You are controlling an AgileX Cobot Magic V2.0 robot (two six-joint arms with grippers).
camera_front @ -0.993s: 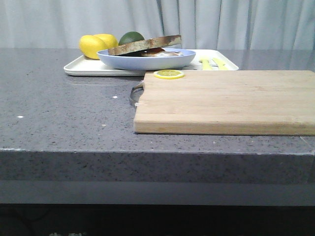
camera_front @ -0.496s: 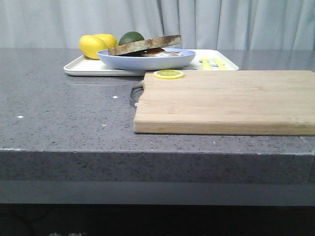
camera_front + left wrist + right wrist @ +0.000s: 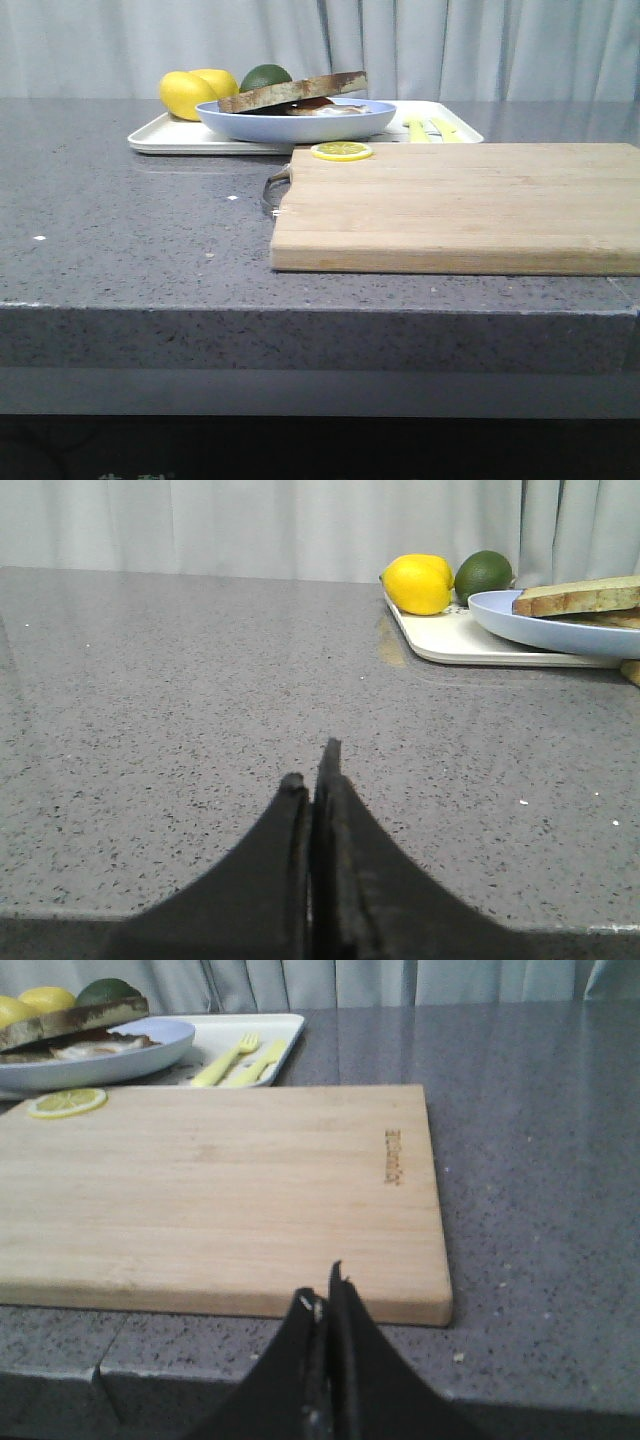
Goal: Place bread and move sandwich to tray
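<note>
Left claw [image 3: 312, 780]: fingers are pressing together, holding nothing, sitting low at the bottom centre of its wrist view over bare counter [image 3: 180, 700].
Right claw [image 3: 325, 1305]: fingers are likewise closing on nothing, sitting at the bottom centre of its view, just short of the board [image 3: 220, 1190].
Bread [image 3: 293, 91]: is lying tilted across the plate [image 3: 297, 124], upper centre-left of the front view, above the egg [image 3: 322, 108].
Sandwich: appears to be already stacked in that plate, which is resting on the tray [image 3: 180, 138].
Tray: is also carrying lemons [image 3: 187, 93], a lime [image 3: 265, 76] and a fork [image 3: 225, 1058].
Board: is carrying only a lemon slice [image 3: 342, 151] at its far left corner.
Risk: the tilted bread is likely to slide off if nudged or gripped at one edge; a low reach could strike the plate rim.
Hidden: any lower slice is sitting below the plate rim; both arms are out of the front view.
</note>
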